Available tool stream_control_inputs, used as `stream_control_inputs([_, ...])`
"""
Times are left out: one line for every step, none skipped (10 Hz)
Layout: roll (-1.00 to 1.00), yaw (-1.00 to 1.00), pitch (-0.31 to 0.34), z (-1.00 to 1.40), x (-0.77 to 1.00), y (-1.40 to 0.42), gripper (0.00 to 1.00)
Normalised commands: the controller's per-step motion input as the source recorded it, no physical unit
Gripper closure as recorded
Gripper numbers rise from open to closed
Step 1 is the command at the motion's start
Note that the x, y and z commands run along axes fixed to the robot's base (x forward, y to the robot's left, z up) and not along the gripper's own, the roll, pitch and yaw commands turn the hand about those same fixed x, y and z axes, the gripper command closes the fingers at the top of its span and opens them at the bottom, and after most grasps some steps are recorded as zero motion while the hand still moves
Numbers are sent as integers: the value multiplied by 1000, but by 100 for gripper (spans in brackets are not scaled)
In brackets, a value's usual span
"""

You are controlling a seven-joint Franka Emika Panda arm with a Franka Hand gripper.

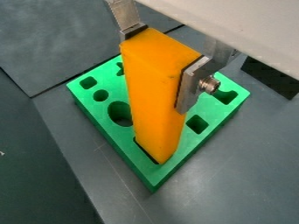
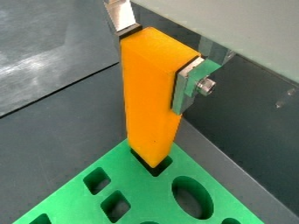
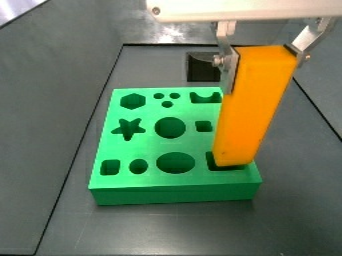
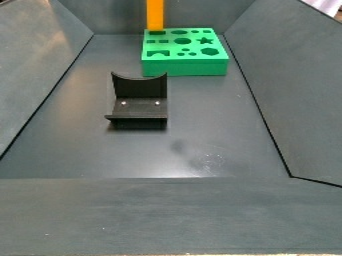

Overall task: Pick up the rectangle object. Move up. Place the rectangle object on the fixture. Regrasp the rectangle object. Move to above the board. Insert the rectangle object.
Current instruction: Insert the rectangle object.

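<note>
Right now the gripper [image 1: 165, 54] is clamping the upper end of the rectangle object [image 1: 158, 96], one silver finger [image 1: 194, 83] pressing flat on a side face and the opposite finger [image 1: 124, 17] on the far face. The rectangle object is standing upright, and its lower end is just above a rectangular cut-out at a corner of the board [image 1: 201, 144]; both wrist views are showing the base still above the green top face [image 2: 149, 159].

In a side view the orange block [image 3: 249, 100] is rising above the front right corner of the board [image 3: 134, 172], with the star hole [image 3: 128, 128], hexagon hole [image 3: 132, 100] and large round hole [image 3: 170, 127] all sitting empty. The other cut-outs showing there are empty too.

In a side view the fixture [image 4: 138, 100] is standing on the dark floor [image 4: 201, 150], well apart from the board [image 4: 187, 60] and nearer the camera, its curved notch holding nothing. The board is lying toward the far end of the floor, and the block [image 4: 155, 14] is sticking up above its far left corner, its top cut off by the frame.
</note>
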Motion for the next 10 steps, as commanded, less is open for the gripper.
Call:
stream_control_inputs([116,-189,-11,-100,0,-26,100])
stream_control_inputs([119,-189,-6,-106,0,-9,100])
stream_control_inputs([127,-194,-3,-111,0,0,100])
stream_control_inputs([129,-200,0,-97,0,0,100])
stream_control_inputs([106,-206,0,-46,-31,0,100])
stream_control_inputs([63,-200,0,-20,-31,-17,100])
stream_control_inputs([21,-180,0,-20,0,-31,100])
stream_control_inputs([6,-154,-4,-9,0,-37,100])
stream_control_inputs([3,-131,-4,-17,0,-49,100])
stream_control_inputs([19,-103,-7,-74,0,-11,100])
